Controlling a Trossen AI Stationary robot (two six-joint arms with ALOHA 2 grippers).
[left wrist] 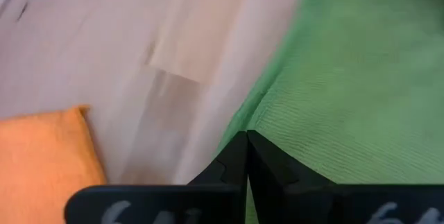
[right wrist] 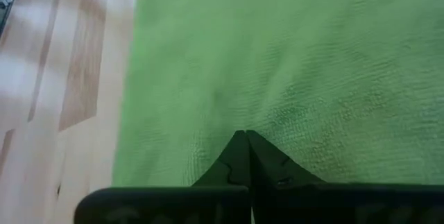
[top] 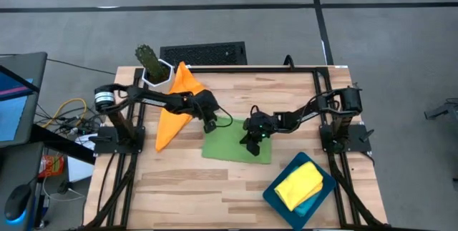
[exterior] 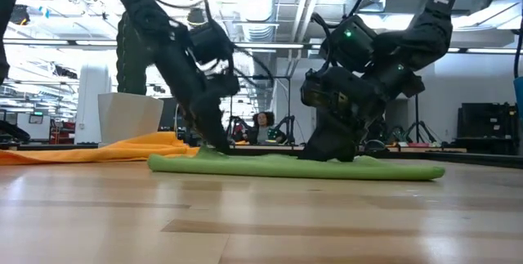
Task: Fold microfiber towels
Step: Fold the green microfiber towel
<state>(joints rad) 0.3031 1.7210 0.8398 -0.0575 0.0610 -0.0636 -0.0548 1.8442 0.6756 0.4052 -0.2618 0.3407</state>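
Pressing on the green towel [top: 232, 144], we are working in the middle of the bench [top: 215, 195], where it is lying flat. Our left claw [top: 210, 126] is pinching shut at its far left edge, and our right claw [top: 252, 144] is closed on its cloth near the middle. We are judging this towel as already folded in half. The orange towel [top: 174, 106] is waiting unfolded just beside it, towards the plant pot [top: 155, 72]. The teal tray [top: 275, 194] at the near right corner is holding the folded yellow towel [top: 299, 183].
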